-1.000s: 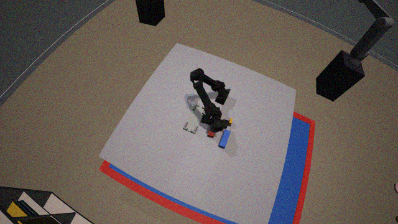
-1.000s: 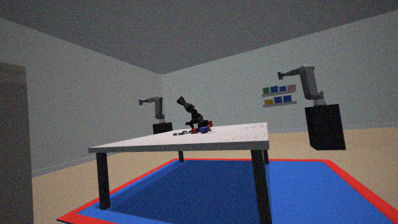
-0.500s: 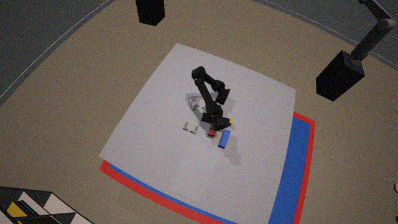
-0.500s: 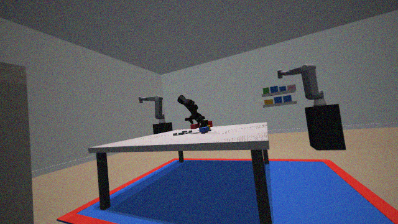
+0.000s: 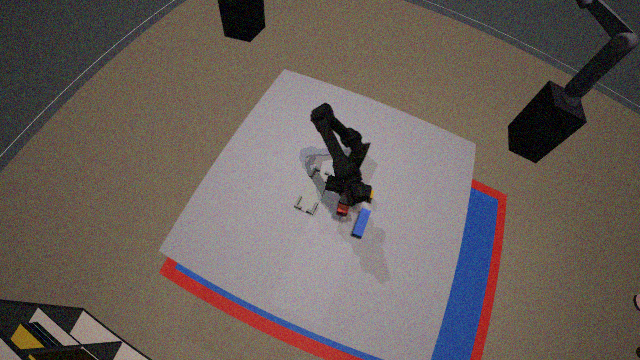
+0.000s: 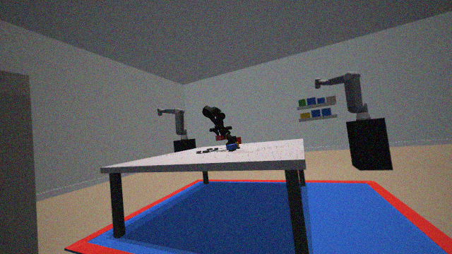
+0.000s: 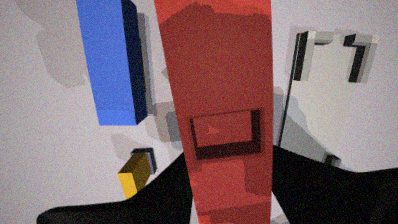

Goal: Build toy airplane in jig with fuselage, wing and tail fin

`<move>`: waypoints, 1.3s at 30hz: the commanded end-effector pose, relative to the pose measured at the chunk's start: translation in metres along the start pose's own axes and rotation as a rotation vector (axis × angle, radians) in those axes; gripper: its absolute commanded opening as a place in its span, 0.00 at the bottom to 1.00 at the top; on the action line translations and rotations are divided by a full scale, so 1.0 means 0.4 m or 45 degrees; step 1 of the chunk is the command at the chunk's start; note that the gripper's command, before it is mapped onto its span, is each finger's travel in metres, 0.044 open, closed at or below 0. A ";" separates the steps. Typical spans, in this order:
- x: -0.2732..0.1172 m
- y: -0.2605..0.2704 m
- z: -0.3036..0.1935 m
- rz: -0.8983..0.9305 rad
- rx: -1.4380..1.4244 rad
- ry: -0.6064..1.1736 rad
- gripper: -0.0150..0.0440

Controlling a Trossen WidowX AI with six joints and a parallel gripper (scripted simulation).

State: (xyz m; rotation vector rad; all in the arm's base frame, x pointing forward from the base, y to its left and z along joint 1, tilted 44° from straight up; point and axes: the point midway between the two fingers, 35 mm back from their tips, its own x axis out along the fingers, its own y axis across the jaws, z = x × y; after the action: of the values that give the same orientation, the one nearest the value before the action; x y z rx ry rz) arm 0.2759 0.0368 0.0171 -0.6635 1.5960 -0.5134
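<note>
The red fuselage (image 5: 342, 209) (image 6: 219, 137) (image 7: 215, 65) is held above the table, its large socket facing the wrist camera. My gripper (image 5: 346, 201) (image 7: 222, 148) is shut on it, one finger on each side by the socket. The pale jig (image 5: 315, 209) (image 7: 369, 60) stands on the table to the right in the wrist view; the fuselage is outside it. The blue wing (image 5: 361, 223) (image 6: 232, 147) (image 7: 107, 65) lies left of the fuselage in the wrist view. The yellow tail fin (image 5: 371, 194) (image 7: 128, 184) is at lower left there, partly hidden by a finger.
The white table (image 5: 250, 200) (image 6: 268, 152) carries the arm and the parts. The wing and fin are close beside the gripper. Other robot arms on black pedestals (image 5: 545, 125) (image 6: 369, 144) stand away from the table. A shelf (image 6: 318, 106) with coloured boxes is on the far wall.
</note>
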 end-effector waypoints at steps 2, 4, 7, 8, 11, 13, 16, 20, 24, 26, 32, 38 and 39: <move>-0.046 0.000 -0.004 0.006 0.009 -0.002 0.25; -0.062 -0.001 -0.007 0.005 0.010 0.000 0.25; -0.084 -0.002 -0.011 0.003 0.013 0.002 0.25; -0.090 -0.003 -0.013 0.002 0.013 0.003 0.25; -0.095 -0.003 -0.014 0.002 0.014 0.004 0.25; -0.093 -0.008 -0.014 0.003 0.016 0.003 0.25; -0.084 -0.030 -0.013 0.008 0.025 0.002 0.25; -0.070 -0.060 -0.014 0.015 0.038 0.000 0.25; -0.056 -0.091 -0.016 0.019 0.052 -0.002 0.25; -0.049 -0.105 -0.018 0.021 0.059 -0.003 0.25; -0.028 -0.150 -0.025 0.023 0.080 -0.005 0.25; -0.006 -0.193 -0.037 0.022 0.103 -0.006 0.25; -0.003 -0.200 -0.039 0.022 0.107 -0.006 0.25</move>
State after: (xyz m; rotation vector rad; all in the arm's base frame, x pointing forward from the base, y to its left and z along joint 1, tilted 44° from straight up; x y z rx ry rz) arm 0.2721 -0.0112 0.0695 -0.5880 1.5746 -0.5548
